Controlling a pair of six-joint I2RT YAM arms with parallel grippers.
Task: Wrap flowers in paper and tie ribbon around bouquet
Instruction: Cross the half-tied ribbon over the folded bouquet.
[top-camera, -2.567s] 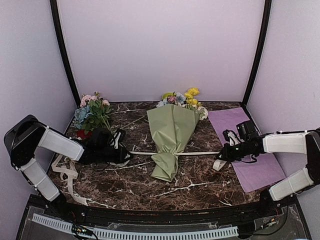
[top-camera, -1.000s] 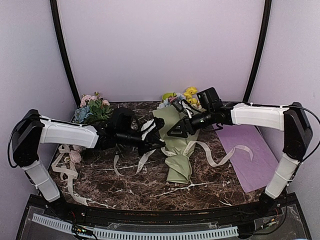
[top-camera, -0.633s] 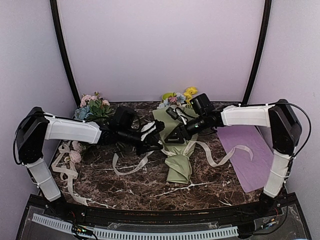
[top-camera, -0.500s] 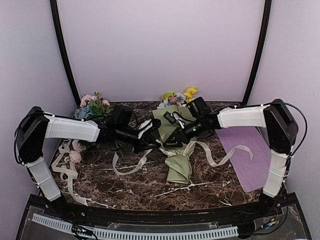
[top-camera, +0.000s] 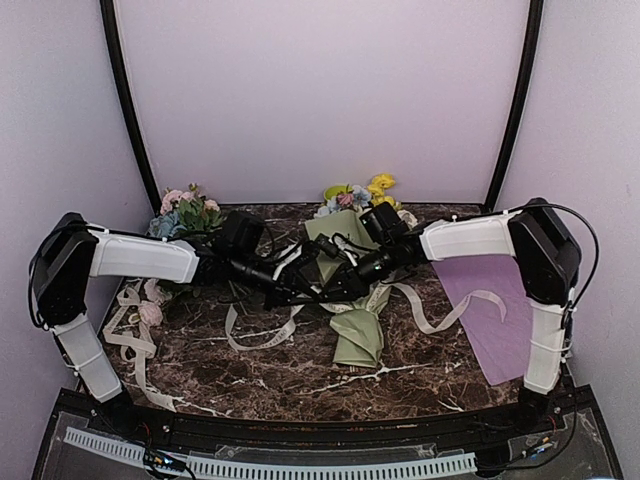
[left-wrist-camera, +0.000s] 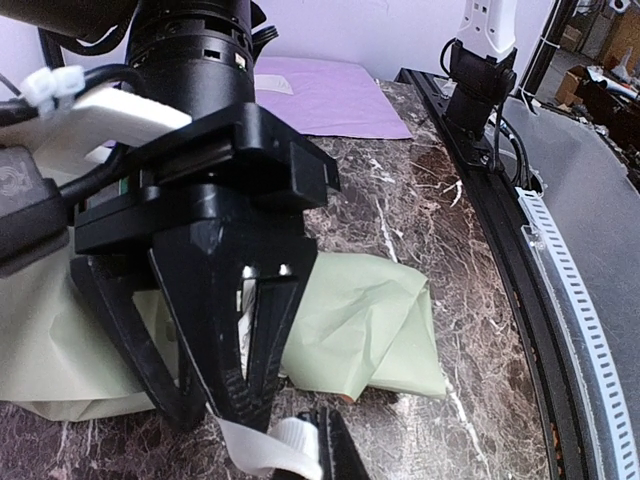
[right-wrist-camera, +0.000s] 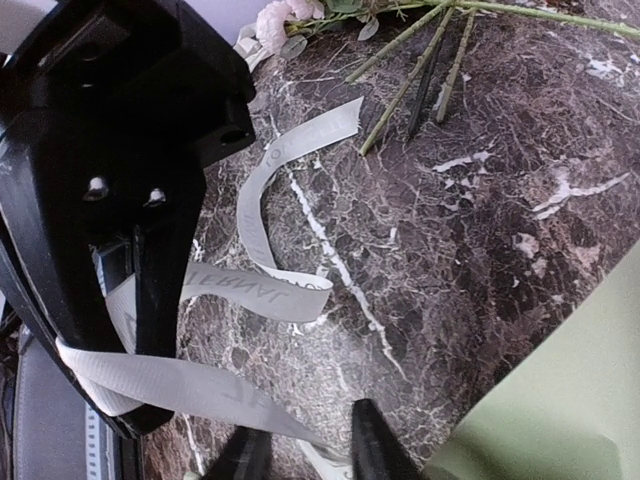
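**A:** Where is the ribbon (right-wrist-camera: 250, 293) now?

**B:** Strung between the two claws. The left claw (right-wrist-camera: 125, 400) is closed on it, and from there the strip runs straight into the gap of the right claw (right-wrist-camera: 312, 450).

**A:** So the right one has it too?

**B:** I cannot tell. Its fingers stand a little apart with the ribbon passing between them, and whether they pinch it does not show.

**A:** And the slack?

**B:** One lettered loop curls on the desk (top-camera: 300, 375) below the left claw. Another tail trails away behind the right claw, its end on the purple sheet (top-camera: 505, 320).

**A:** The bouquet?

**B:** The bouquet (top-camera: 358, 335) lies flat under both claws, which meet nearly tip to tip over its middle part. Its narrow end points toward the arm bases. The wide end lies beyond the claws, with yellow, blue and pink flowers (top-camera: 378, 185) sticking out. The green paper (left-wrist-camera: 360, 320) is creased and rests on the desk just past the right claw's tips.

**A:** Anything else nearby?

**B:** A loose bunch (top-camera: 185, 218) of pink and blue blooms sits well behind the left claw. A few bare green stems (right-wrist-camera: 410, 85) lie on the desk ahead of the right claw.
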